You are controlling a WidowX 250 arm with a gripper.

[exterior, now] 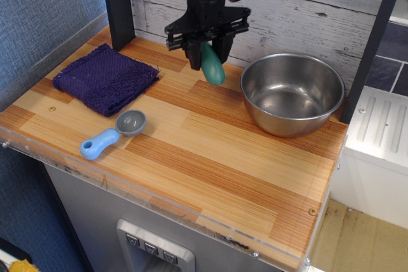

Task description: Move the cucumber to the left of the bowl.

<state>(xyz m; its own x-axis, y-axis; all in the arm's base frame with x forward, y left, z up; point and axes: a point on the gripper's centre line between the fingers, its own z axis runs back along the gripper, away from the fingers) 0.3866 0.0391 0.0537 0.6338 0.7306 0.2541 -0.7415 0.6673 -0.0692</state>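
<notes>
The teal-green cucumber [213, 67] hangs upright from my black gripper [207, 48], which is shut on its top end. It is held just above the wooden counter near the back wall, a short way left of the shiny steel bowl [292, 93]. The bowl stands at the back right of the counter and holds nothing. The cucumber's upper end is hidden between the fingers.
A folded purple towel [105, 77] lies at the back left. A blue-handled grey scoop [112, 134] lies in front of it. A dark post [117, 4] stands at the back left corner. The counter's front edge [191, 211] has a clear strip.
</notes>
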